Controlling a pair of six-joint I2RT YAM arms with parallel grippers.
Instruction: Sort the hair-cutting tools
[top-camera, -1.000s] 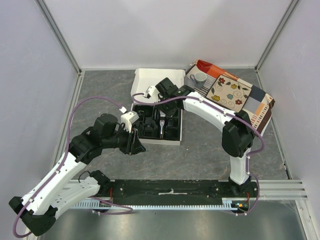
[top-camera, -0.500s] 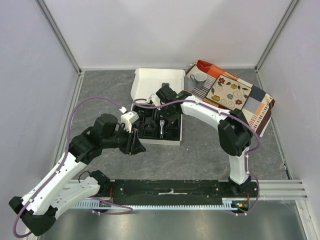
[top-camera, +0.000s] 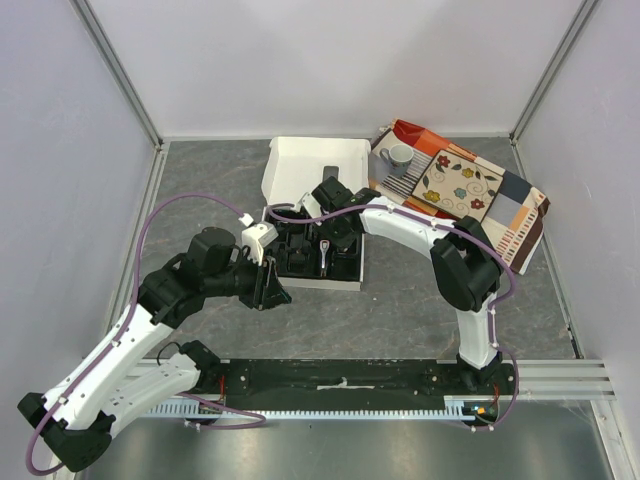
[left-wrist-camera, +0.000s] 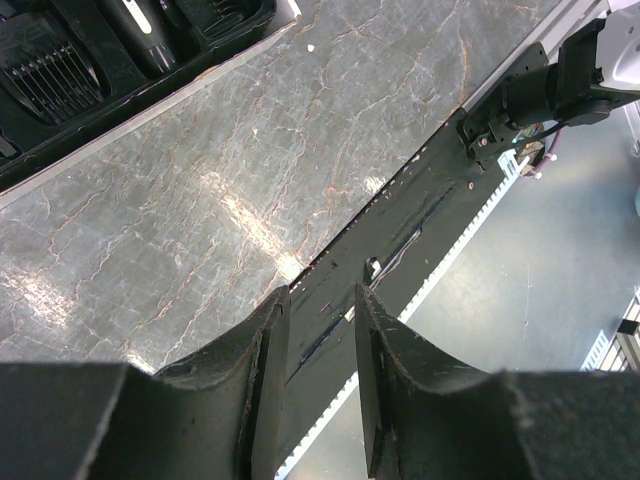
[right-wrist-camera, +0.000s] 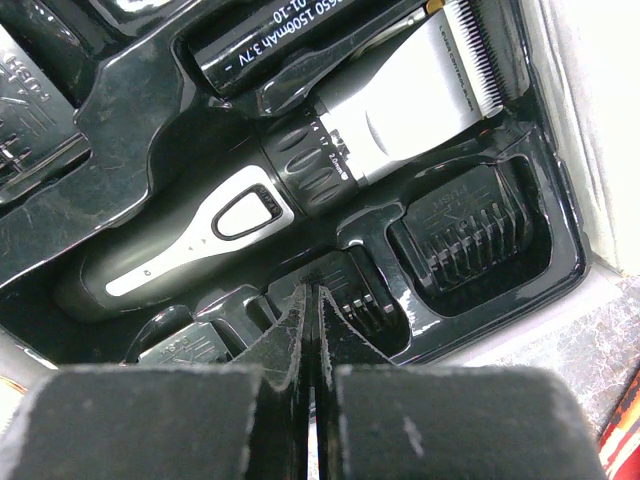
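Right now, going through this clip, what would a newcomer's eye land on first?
The black-and-silver clipper lies in its black moulded tray at the centre of the table, the right hand shut just above it. Nearer the bases, the left hand hangs open and empty over bare grey table. At the far right, a flowered cloth carries a grey cup.

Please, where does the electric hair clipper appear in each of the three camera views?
Top external: the hair clipper lies in the black tray, near the picture's centre.
Left wrist: at the top-left edge, a dark body, likely the clipper, cut off.
Right wrist: centre, diagonal, blade at upper right.
Shared landmark: the black tray.
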